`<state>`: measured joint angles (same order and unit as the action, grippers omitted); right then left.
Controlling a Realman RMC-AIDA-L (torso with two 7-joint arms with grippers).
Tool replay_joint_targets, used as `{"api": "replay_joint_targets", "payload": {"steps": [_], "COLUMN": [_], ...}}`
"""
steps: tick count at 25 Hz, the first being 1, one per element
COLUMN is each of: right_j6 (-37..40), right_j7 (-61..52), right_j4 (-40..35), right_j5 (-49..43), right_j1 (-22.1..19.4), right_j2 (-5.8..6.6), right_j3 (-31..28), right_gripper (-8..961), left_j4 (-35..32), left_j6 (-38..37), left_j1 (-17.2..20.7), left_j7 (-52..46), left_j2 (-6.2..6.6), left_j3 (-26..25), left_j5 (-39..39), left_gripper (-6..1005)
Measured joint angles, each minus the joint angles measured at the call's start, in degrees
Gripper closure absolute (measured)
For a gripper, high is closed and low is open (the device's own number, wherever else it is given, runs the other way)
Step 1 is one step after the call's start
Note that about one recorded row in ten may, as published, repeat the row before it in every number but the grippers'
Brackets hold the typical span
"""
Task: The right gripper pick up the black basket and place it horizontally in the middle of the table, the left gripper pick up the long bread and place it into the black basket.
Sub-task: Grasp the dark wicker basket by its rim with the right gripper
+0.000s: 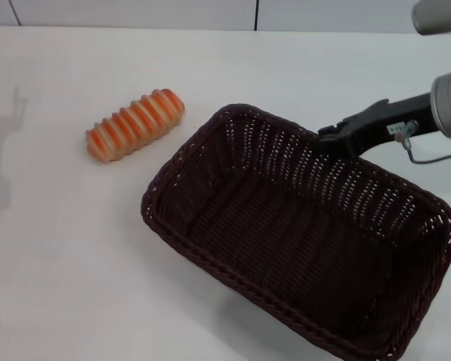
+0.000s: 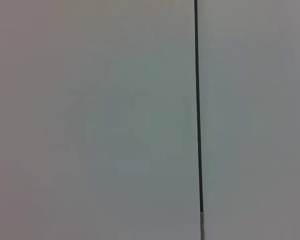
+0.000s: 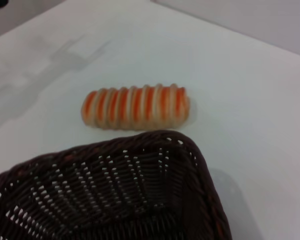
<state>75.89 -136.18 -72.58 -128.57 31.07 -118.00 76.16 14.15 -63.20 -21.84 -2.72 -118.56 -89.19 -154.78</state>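
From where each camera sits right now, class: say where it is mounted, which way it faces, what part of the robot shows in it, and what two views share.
Head view: from the robot's head, looking forward and down at the table; shows the right gripper at the far rim of the black basket.
Left wrist view: on the left arm, facing a plain pale surface with a thin dark seam; no robot part shows.
Right wrist view: on the right arm, looking over the basket's corner toward the long bread; no robot part shows.
Shared: head and right wrist views both show basket and bread.
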Motion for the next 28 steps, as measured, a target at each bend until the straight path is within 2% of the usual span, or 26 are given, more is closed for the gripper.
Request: {"api": "replay_joint_targets", "payload": {"steps": [2, 6, 11, 19, 28], "right_j6": [0.40, 1.66, 1.96, 3.75, 6.90], "right_j7": [1.18, 1.81, 1.64, 7.99, 16.05], "right_j4": [2.16, 6.44, 5.29, 3.46, 2.96], "right_j5": [-0.38, -1.52, -3.41, -5.42, -6.59], "right_j1": [2.24, 6.63, 6.69, 7.72, 12.73], "right_j2": [0.27, 0.44, -0.15, -0.15, 0.65], "right_j3": [-0.02, -0.29, -0.28, 0.20, -0.17], "right_gripper": [709, 745, 789, 791, 795], "left_j4": [0.00, 0.20, 0.27, 0.63, 0.63], "left_j6": [0.00, 0.00, 0.00, 0.11, 0.14], "left_j1": [-0.10, -0.15, -0.01, -0.54, -0.85], "left_j7": [0.00, 0.00, 0.00, -0.03, -1.68], "left_j2": [-0.03, -0.12, -0.25, -0.27, -0.34], "left_j3": [0.01, 0.15, 0.23, 0.28, 0.75], "left_j5": [0.01, 0.01, 0.01, 0.00, -0.02], "left_gripper": [216, 216, 217, 217, 217]}}
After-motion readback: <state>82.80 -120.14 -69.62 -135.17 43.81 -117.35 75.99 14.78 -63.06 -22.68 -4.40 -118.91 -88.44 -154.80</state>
